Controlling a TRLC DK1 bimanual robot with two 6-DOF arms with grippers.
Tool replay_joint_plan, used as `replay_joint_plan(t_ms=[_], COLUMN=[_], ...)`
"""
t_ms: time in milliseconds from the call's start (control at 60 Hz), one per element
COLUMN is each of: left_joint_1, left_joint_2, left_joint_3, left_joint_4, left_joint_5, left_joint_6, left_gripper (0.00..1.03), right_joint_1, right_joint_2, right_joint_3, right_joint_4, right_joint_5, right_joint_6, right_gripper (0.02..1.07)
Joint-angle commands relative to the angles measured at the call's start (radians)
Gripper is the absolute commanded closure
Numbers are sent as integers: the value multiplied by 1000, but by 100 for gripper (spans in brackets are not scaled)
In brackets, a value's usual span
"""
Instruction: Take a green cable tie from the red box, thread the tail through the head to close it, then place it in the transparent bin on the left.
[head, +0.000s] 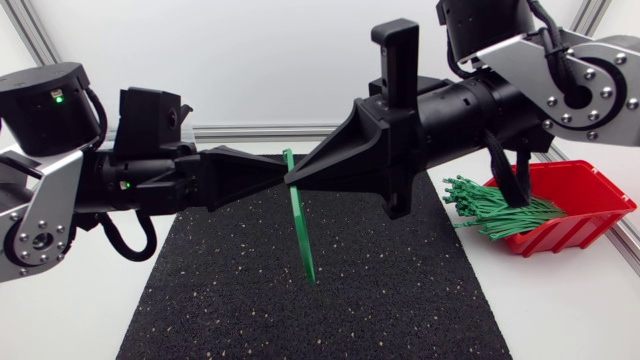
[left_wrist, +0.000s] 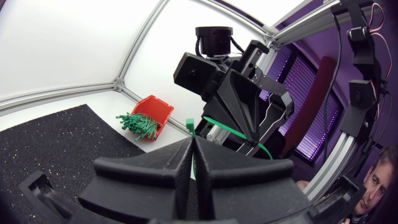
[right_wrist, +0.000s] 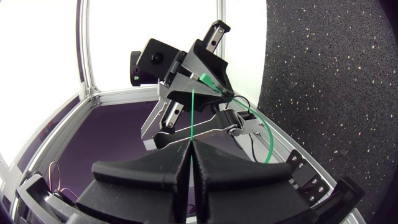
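Observation:
A single green cable tie (head: 299, 225) is held above the black mat, where my two grippers meet tip to tip. My left gripper (head: 283, 180) comes in from the left and is shut on the tie. My right gripper (head: 294, 179) comes in from the right and is also shut on it. The tie's long end hangs down towards the mat. In the left wrist view the tie (left_wrist: 239, 134) curves off past my right gripper ahead. In the right wrist view the tie (right_wrist: 193, 118) runs as a thin line from my fingers to my left gripper. The transparent bin is not visible.
The red box (head: 585, 190) stands at the right of the table, with a bundle of several green cable ties (head: 495, 208) spilling over its left side. It also shows in the left wrist view as the red box (left_wrist: 157, 109). A black mat (head: 220, 290) covers the table's middle.

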Motion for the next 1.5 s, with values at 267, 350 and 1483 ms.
replay_joint_plan(t_ms=[267,350,1483], left_joint_1=[-19,-22,-77], left_joint_2=[-34,-25,-97], left_joint_3=[-42,-45,-65], left_joint_4=[18,18,6], left_joint_5=[-49,-52,-89], left_joint_6=[62,68,25], left_gripper=[100,100,100], right_joint_1=[8,13,-56], right_joint_2=[31,15,34], right_joint_3=[15,15,1], right_joint_4=[7,11,103], right_joint_5=[-5,-5,-10], right_joint_6=[31,31,37], right_gripper=[101,101,101])
